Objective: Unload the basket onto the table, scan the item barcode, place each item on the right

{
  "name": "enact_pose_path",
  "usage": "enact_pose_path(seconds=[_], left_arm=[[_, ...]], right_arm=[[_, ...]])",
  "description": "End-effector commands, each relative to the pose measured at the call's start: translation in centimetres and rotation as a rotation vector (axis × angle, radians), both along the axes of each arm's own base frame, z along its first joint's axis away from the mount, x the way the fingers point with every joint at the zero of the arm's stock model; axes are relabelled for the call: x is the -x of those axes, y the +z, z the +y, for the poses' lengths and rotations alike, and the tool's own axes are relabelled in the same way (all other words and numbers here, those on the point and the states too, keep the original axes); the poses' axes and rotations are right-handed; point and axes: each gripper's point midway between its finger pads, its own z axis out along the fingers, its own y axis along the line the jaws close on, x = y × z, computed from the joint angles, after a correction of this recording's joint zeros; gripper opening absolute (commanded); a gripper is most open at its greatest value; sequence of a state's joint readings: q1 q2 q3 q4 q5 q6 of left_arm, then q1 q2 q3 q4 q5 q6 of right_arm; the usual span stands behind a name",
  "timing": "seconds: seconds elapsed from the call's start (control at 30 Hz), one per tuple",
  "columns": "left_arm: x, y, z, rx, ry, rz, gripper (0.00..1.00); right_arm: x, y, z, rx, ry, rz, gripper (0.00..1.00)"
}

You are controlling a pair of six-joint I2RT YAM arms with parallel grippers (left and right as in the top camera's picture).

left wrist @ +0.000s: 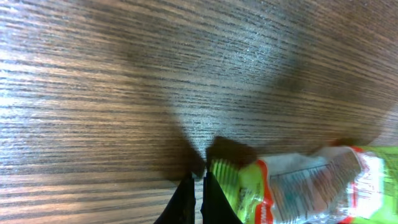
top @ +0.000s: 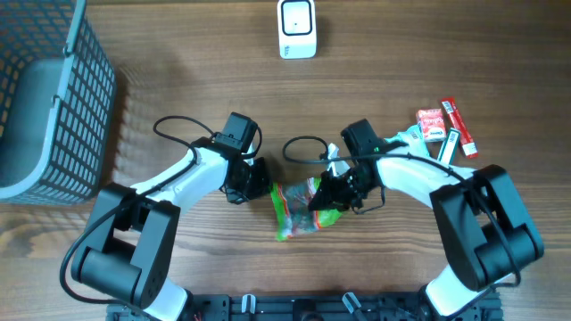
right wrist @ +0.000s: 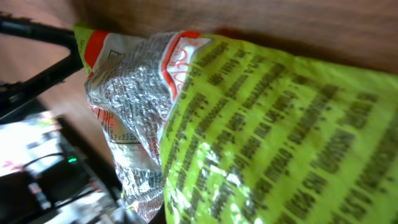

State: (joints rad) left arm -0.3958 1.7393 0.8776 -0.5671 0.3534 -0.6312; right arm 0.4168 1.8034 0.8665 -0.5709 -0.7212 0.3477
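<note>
The item is a green and silver snack packet [top: 294, 214] with orange trim, lying crumpled on the wooden table between the two arms. My right gripper [top: 328, 198] is shut on its right end, and the packet [right wrist: 261, 124] fills the right wrist view and hides the fingers. At the packet's left end my left gripper [top: 260, 185] points down at the table. In the left wrist view its fingers [left wrist: 186, 198] are shut with nothing between them, and the packet [left wrist: 305, 186] lies just to their right. A white scanner [top: 296, 28] stands at the far edge.
A dark wire basket [top: 53, 98] holding a grey bin stands at the far left. Several small red and white packets [top: 433, 123] and a red stick pack [top: 459, 127] lie at the right, behind the right arm.
</note>
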Motion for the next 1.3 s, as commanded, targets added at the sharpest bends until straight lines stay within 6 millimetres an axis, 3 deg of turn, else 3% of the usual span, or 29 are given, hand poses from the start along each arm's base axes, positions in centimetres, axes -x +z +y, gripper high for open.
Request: enact_pose_path(seconds=[0.0,0.1,0.17,0.2,0.23,0.3,0.4,0.5,0.53,0.6,0.67,0.73,0.8,0.83,0.87,0.9,0.93,1.03,1.13,1.27], left_arm=[[0.4,-2.8,2.8,-0.163,0.026,0.015,0.04],[0.4,-1.8,3.0,-0.170,0.022,0.031,0.04],[-1.2,1.8,3.2,-0.147,0.036,-0.022,0.04],[-2.9,5.5,2.9,-0.082,0.061,-0.125,0.04],[-3.4,7.8,2.6,-0.028,0.072,-0.178,0.04],[-3.7,11.1,3.0,0.047,0.101,-0.251,0.04],[-4.0,14.9,5.9,0.060,0.158,-0.369,0.04],[-5.2,16.3,9.6,0.001,0.254,-0.452,0.04],[-6.3,16.4,12.4,-0.084,0.327,-0.493,0.04],[-7.5,16.8,15.6,-0.182,0.412,-0.548,0.04],[-8.2,17.3,17.4,-0.235,0.460,-0.586,0.04],[-9.0,18.0,19.4,-0.305,0.513,-0.638,0.06],[-10.1,19.1,19.8,-0.350,0.448,-0.718,0.09],[-10.5,19.5,19.8,-0.363,0.414,-0.749,0.11],[-10.9,19.9,19.9,-0.376,0.381,-0.780,0.22],[-11.1,20.1,19.9,-0.380,0.370,-0.792,0.52],[-10.9,19.9,19.8,-0.378,0.374,-0.781,1.00],[-10.1,19.0,19.8,-0.384,0.364,-0.730,1.00],[-10.0,18.9,19.5,-0.371,0.356,-0.723,1.00],[-10.0,18.8,19.5,-0.371,0.356,-0.723,1.00]], right_arm=[[-4.2,0.2,-3.6,0.280,0.139,-0.239,0.05],[-5.7,1.3,-2.7,0.249,0.133,-0.284,0.05],[-6.2,2.8,-1.0,0.154,0.142,-0.298,0.04],[-6.1,5.2,1.7,-0.045,0.223,-0.347,0.04],[-6.0,7.0,3.1,-0.159,0.261,-0.379,0.04],[-6.6,9.9,4.3,-0.246,0.285,-0.443,0.04],[-7.0,14.0,4.7,-0.295,0.382,-0.640,0.04],[-7.0,16.9,4.5,-0.309,0.404,-0.761,0.04],[-7.1,18.0,4.5,-0.318,0.405,-0.802,0.04],[-7.8,19.2,4.2,-0.278,0.395,-0.859,0.04],[-9.2,19.8,2.8,-0.136,0.408,-0.910,0.04],[-10.0,22.9,2.4,-0.039,0.460,-0.996,0.04],[-10.9,25.5,1.9,0.074,0.483,-1.079,0.04],[-11.2,26.4,1.8,0.119,0.497,-1.115,0.04],[-11.7,27.2,1.7,0.166,0.495,-1.154,0.04],[-12.0,27.8,2.1,0.220,0.537,-1.213,0.04],[-12.4,27.9,2.3,0.305,0.574,-1.269,0.04],[-12.8,28.8,3.8,0.430,0.675,-1.401,0.04],[-15.0,31.3,5.1,0.680,0.831,-1.626,0.04],[-18.0,33.1,5.7,0.969,1.030,-1.769,0.04]])
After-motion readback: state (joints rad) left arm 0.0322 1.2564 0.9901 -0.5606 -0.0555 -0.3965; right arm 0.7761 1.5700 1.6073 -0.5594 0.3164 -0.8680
